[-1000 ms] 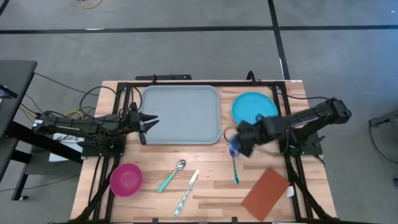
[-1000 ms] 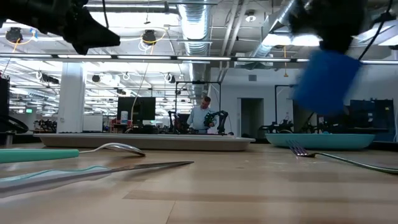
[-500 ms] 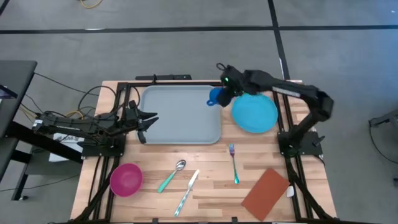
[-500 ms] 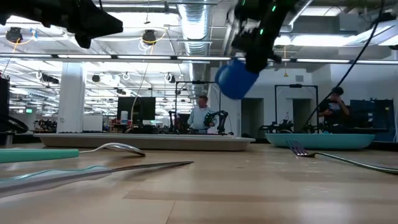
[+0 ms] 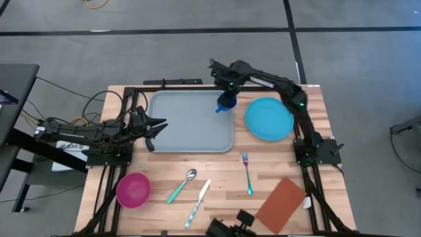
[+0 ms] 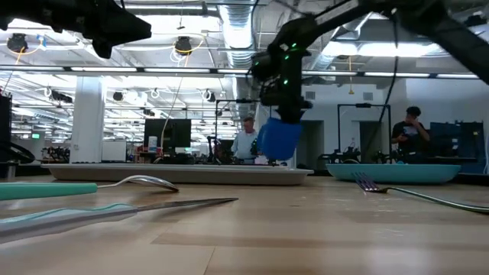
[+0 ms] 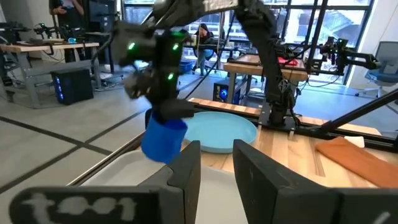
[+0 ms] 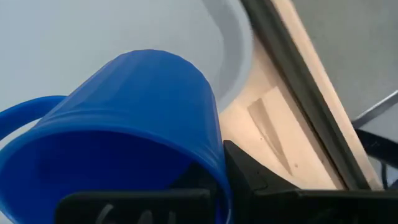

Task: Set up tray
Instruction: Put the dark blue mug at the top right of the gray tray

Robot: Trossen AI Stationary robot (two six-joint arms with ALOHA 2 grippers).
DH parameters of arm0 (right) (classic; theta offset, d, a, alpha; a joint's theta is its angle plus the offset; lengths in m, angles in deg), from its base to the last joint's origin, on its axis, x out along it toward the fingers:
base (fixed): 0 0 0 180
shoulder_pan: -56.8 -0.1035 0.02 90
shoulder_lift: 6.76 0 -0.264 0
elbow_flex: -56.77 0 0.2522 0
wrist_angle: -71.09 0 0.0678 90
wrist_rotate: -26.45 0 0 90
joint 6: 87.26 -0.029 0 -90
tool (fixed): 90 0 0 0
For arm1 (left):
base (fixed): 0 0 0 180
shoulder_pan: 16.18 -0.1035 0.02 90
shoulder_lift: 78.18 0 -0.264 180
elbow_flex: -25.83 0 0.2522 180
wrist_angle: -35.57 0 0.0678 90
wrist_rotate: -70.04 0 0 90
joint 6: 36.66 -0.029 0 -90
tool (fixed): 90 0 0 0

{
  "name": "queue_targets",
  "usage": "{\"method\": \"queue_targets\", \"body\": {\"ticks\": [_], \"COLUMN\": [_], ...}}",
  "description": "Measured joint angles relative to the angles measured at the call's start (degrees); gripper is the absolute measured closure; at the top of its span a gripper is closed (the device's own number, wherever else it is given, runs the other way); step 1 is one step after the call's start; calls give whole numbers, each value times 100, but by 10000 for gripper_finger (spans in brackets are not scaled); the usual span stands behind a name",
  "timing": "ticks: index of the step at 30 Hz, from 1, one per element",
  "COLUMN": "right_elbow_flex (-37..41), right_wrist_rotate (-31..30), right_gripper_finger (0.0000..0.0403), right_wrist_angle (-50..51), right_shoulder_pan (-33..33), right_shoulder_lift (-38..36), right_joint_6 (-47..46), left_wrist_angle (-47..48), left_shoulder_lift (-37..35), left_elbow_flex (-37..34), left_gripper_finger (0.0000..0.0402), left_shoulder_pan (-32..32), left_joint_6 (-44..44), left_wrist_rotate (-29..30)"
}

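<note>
Right pincer clamps a blue plastic mug above the grey-blue plastic tray's corner rim; off-centre release risks tipping it.

Tray interior bare, apparently unobstructed.

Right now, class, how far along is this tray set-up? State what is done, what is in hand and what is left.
Done: nothing rests on the tray yet. In hand: the right pincer holds a blue mug above the tray's far right corner, not set down. Left: the blue plate, fork, spoon, knife, pink bowl and brown napkin all lie on the table off the tray. The left pincer waits open at the tray's left edge.
</note>
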Motion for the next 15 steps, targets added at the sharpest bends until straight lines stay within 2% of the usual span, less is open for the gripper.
{"method": "queue_targets", "body": {"ticks": [7,15], "right_elbow_flex": [-1151,-1727], "right_wrist_rotate": [-28,-101], "right_gripper_finger": [383,343], "right_wrist_angle": [548,897], "right_shoulder_pan": [4,42], "right_shoulder_lift": [982,1463], "right_joint_6": [199,752], "left_wrist_angle": [7,152], "left_shoulder_lift": [-2,-2], "left_elbow_flex": [0,0], "left_gripper_finger": [319,319], "left_shoulder_pan": [0,0], "left_joint_6": [2,4], "left_wrist_rotate": [-2,-6]}}
